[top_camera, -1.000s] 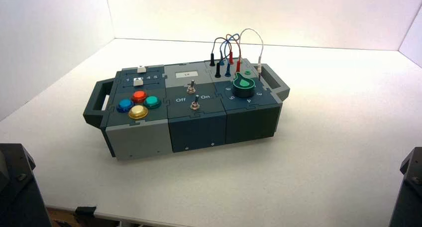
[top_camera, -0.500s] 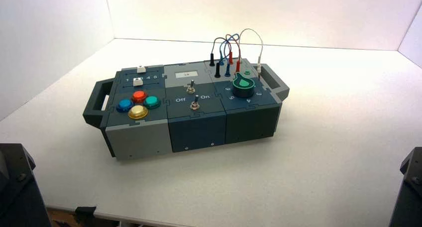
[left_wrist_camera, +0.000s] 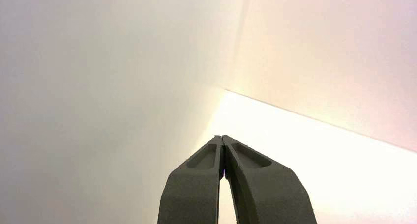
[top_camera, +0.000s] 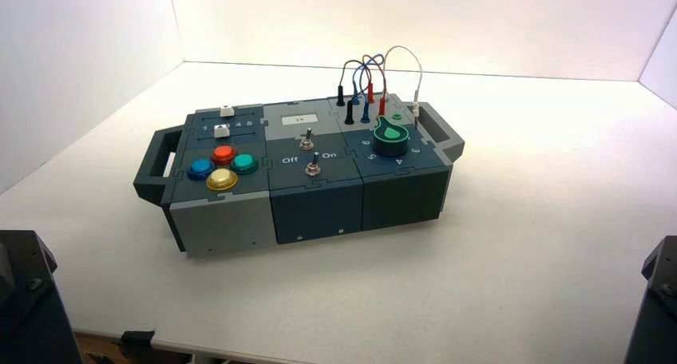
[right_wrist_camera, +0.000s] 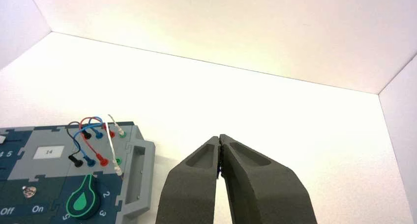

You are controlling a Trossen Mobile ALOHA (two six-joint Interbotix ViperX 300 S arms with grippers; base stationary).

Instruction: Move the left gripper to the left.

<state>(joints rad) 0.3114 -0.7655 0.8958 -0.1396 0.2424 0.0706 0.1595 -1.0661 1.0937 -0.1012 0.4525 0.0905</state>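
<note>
— From above? The box point(top_camera: 295, 172) sat mid-table; both arms were parked at five and seven o'clock.

— Left wrist? The left gripper point(left_wrist_camera: 223, 140), jaws together, faced bare wall; the leftward sweep looked barely begun.

— Right wrist? The right gripper point(right_wrist_camera: 219, 139), pinched together, idled facing bare table.

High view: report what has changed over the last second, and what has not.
Nothing visibly changed. The box stands in the same spot with its buttons, switches, knob and wires as they were, and both arms sit parked at the near corners, the left gripper and right gripper shut.
</note>
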